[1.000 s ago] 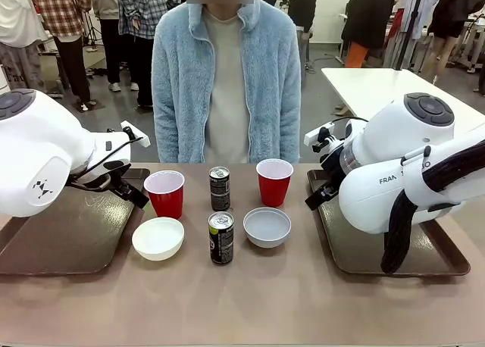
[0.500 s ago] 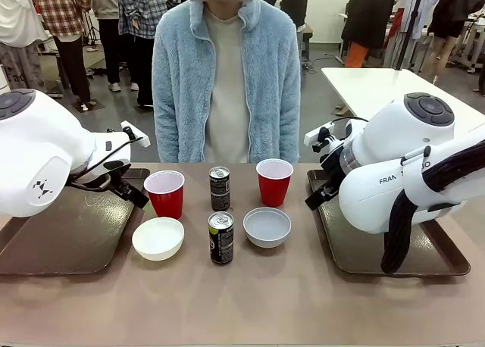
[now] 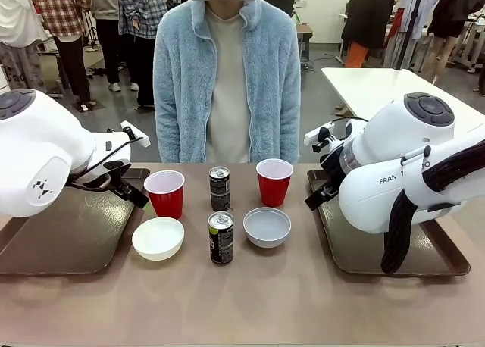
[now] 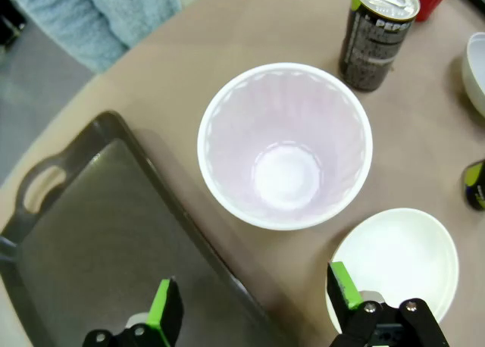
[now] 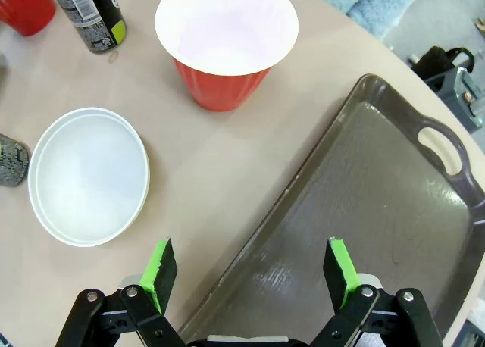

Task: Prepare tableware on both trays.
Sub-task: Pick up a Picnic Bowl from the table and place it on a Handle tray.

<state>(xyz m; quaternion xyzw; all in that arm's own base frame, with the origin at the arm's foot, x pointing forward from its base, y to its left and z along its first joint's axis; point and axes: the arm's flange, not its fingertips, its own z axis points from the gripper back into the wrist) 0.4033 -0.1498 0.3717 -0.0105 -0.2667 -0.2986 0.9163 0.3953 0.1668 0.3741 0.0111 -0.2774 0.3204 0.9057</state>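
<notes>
Two red cups stand mid-table, one on the left (image 3: 164, 193) and one on the right (image 3: 273, 181), with two dark cans (image 3: 220, 189) (image 3: 220, 238) between them. A white bowl (image 3: 158, 237) and a pale grey bowl (image 3: 267, 226) sit nearer me. Dark brown trays lie at the left (image 3: 53, 241) and right (image 3: 379, 248). My left gripper (image 4: 251, 305) hangs open over the left tray's (image 4: 91, 233) inner edge, close to the left cup (image 4: 285, 167) and white bowl (image 4: 398, 260). My right gripper (image 5: 250, 275) hangs open above the right tray's (image 5: 364, 203) edge, near the right cup (image 5: 226, 44) and grey bowl (image 5: 89, 174).
A person in a pale blue fleece jacket (image 3: 226, 74) stands at the table's far side, hands out of sight. A white table (image 3: 379, 85) stands behind at the right. Bare tabletop (image 3: 250, 301) lies near the front edge.
</notes>
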